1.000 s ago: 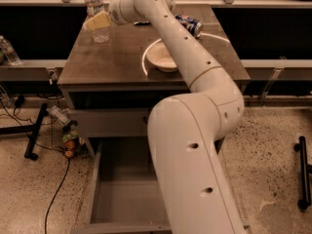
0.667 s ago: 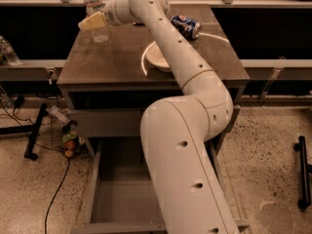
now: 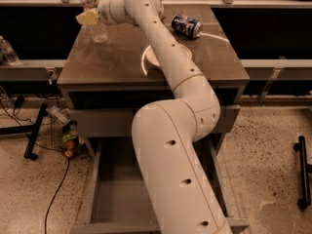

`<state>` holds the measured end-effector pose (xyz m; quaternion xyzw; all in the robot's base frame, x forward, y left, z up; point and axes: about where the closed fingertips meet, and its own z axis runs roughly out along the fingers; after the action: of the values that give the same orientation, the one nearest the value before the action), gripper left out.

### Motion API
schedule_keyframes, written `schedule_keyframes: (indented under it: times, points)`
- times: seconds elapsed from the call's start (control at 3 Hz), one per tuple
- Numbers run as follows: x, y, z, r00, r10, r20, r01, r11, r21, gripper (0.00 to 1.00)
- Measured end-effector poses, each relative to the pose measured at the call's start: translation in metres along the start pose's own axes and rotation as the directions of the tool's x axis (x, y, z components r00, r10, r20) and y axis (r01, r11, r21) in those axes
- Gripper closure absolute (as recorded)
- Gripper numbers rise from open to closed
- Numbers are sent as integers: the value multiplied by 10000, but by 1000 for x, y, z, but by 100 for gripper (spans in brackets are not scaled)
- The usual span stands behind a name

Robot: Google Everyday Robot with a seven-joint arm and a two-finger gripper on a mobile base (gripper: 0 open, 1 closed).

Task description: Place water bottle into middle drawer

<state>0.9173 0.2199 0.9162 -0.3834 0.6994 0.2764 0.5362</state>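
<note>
The water bottle [image 3: 95, 18] is clear with a white cap and stands upright at the far left corner of the cabinet top [image 3: 107, 62]. My gripper [image 3: 87, 17] is at the bottle's mid-height, right at its left front side and overlapping it in the camera view. The arm reaches across the cabinet top from the lower right. The middle drawer [image 3: 114, 204] is pulled out below the cabinet; its grey floor shows on the left, and my arm hides its right part.
A blue soda can [image 3: 186, 25] lies on its side at the far right of the top. A white bowl [image 3: 148, 62] sits mid-top, partly behind my arm. Another bottle [image 3: 8, 50] stands at the far left. Black stand legs [image 3: 34, 140], a cable and clutter are on the floor at left.
My gripper has moved a little to the left, closer onto the water bottle. The bottle's top has been pushed a little to the left; the can and bowl have not moved.
</note>
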Motion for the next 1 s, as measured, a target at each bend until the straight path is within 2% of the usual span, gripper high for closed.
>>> schedule_keyframes:
  times: [0.33,0.67,1.0]
  points:
    - [-16,-9,-21,9990,71,443,-73,10000,44,70]
    - [-30,-10,-48,9963,-31,853,52,9997,-252,93]
    - [-60,-19,-109,9859,-170,1667,204,9996,-189,100]
